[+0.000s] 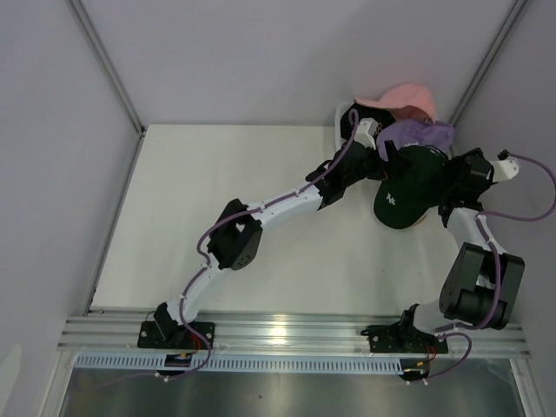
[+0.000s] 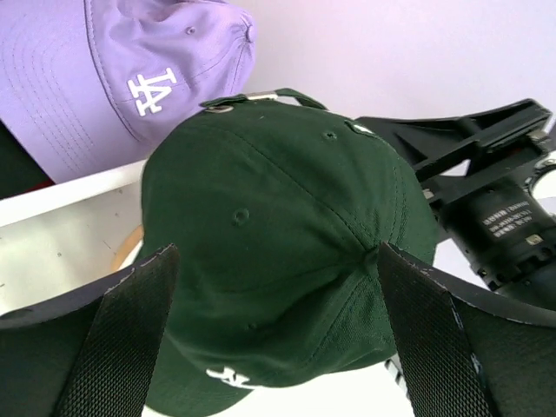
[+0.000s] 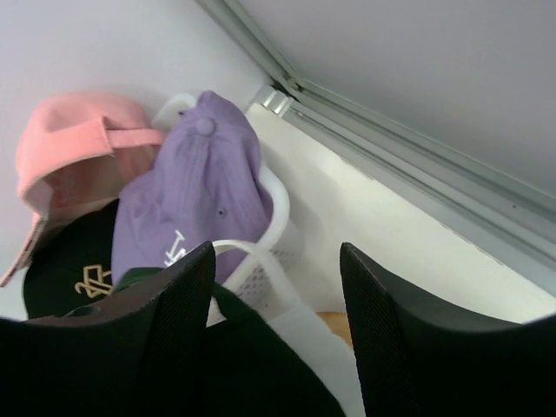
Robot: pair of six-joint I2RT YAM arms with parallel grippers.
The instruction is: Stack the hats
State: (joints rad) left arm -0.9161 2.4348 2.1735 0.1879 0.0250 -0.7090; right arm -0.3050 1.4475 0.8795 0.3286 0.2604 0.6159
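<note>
Fingers [image 2: 130, 339] of my left gripper [image 2: 275, 252] stand wide, one on each side of the dark green cap [image 2: 278, 217] at its crown; contact not confirmed. On my right gripper [image 3: 276, 248] the fingers are partly apart with that cap's edge low between them, and I cannot say whether they touch it. The cap sits at the far right of the table [image 1: 217, 191] (white logo on the near side), just beside the white basket [image 3: 280, 204]. The lavender cap [image 3: 200, 182] drapes over the basket's rim, with the pink cap [image 3: 69, 139] and black cap [image 3: 69, 269] bunched alongside.
</note>
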